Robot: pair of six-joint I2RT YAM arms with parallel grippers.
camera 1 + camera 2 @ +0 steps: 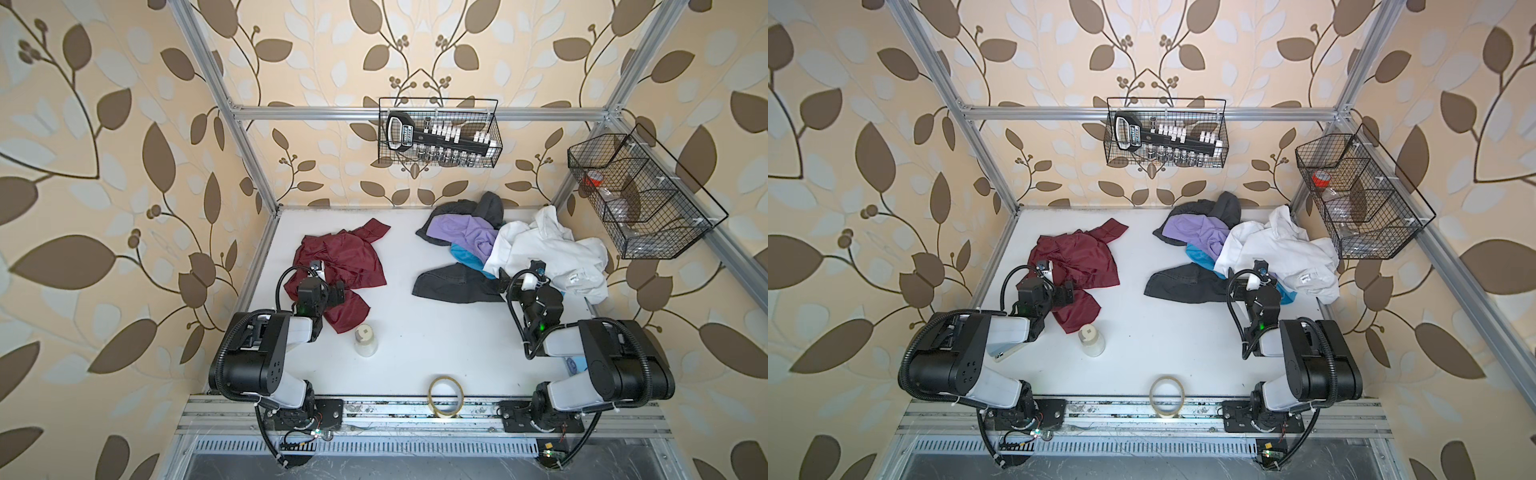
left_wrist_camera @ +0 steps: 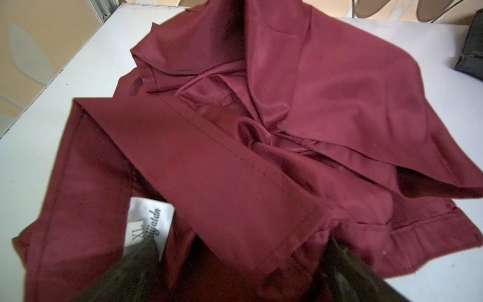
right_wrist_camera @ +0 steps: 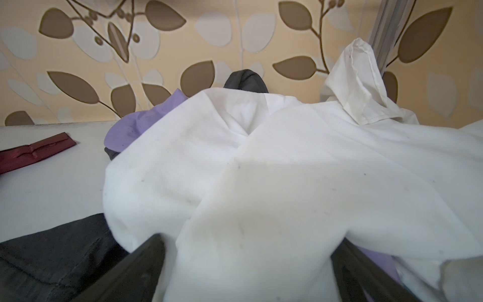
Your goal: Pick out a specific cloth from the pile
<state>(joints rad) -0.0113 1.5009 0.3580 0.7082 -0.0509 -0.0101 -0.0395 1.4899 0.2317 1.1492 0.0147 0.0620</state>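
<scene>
Straddling the cloth (image 2: 313, 104), the left gripper (image 2: 241, 245) is seen open — right gripper (image 3: 249, 240) likewise. Straight, snag-free withdrawal is advised.

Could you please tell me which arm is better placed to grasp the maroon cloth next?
Left: the open left gripper straddles a fold of the cloth; the right gripper sits open at the white garment, well away.
</scene>
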